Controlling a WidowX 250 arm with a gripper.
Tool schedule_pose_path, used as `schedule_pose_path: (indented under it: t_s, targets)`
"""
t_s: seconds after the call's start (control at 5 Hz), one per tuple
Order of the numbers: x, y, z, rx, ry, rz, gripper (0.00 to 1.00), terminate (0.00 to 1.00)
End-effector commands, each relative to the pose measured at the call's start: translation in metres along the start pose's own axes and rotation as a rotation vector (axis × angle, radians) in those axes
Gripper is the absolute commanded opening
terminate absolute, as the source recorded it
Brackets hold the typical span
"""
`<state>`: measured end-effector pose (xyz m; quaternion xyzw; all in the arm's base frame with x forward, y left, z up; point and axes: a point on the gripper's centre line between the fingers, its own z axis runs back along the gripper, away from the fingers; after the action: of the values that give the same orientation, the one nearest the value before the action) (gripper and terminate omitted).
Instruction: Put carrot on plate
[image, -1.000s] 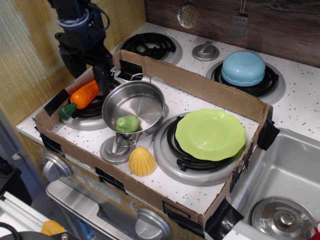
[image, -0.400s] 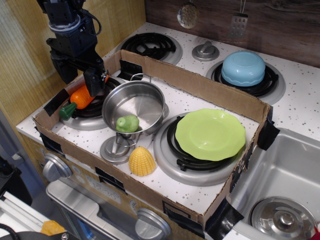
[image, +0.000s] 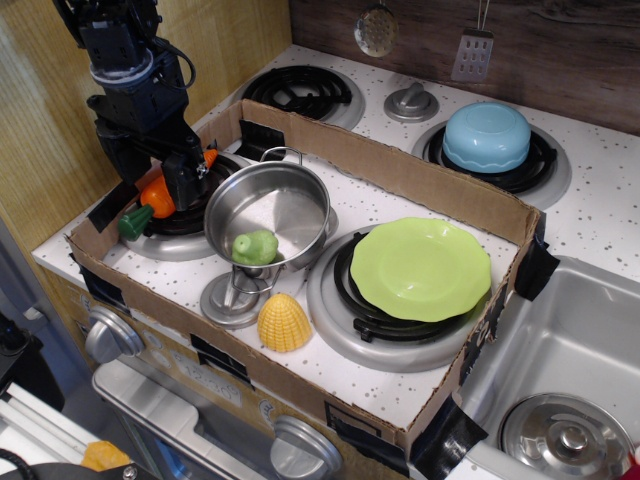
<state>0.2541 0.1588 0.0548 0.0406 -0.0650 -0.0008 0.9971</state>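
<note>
The orange carrot (image: 155, 197) with its dark green top lies on the left burner inside the cardboard tray, left of the steel pot. My gripper (image: 152, 172) is directly over the carrot's middle, lowered onto it, with one black finger on either side and the jaws still spread. It hides most of the carrot; only the orange tip, a patch of the body and the green stub show. The lime-green plate (image: 420, 268) rests on the right front burner, empty, well to the right of the gripper.
A steel pot (image: 268, 205) stands between carrot and plate, with a small light-green toy (image: 255, 247) at its front. A yellow corn piece (image: 284, 322) lies in front. Cardboard walls (image: 400, 172) ring the area. A light-blue upturned bowl (image: 487, 136) sits at the back right; the sink (image: 565, 335) is at the right.
My gripper has moved left and down from beside the pot's rim to straddle the carrot. The carrot, pot and plate have not moved.
</note>
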Motion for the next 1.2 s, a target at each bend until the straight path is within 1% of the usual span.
schedule_pose_path:
  t_s: [0.0, 0.2, 0.6, 0.8, 1.0]
  targets:
    - [-0.008, 0.005, -0.002, 0.02, -0.045, 0.009, 1.0, 0.0]
    - [-0.01, 0.012, -0.012, 0.017, -0.038, -0.01, 1.0, 0.0]
    - [-0.01, 0.024, -0.025, 0.035, -0.055, -0.024, 1.0, 0.0]
    - [-0.003, 0.031, -0.029, 0.021, -0.048, -0.042, 0.0, 0.0]
    - [-0.001, 0.031, -0.024, 0.045, -0.062, -0.043, 0.0, 0.0]
